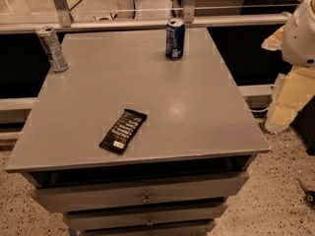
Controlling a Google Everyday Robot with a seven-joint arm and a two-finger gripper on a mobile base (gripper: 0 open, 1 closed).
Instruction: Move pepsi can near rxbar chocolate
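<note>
The pepsi can, dark blue with a silver top, stands upright near the far edge of the grey cabinet top, right of centre. The rxbar chocolate, a flat black wrapper with white lettering, lies at an angle near the front edge, left of centre. The two are well apart. My open gripper is in view below a white rounded part of the arm at the upper right edge, off the cabinet.
A slimmer silver-grey can stands at the far left corner of the top. Drawers lie below the front edge. A window rail runs behind the cabinet. Pale foam blocks at the right are padding on my gripper.
</note>
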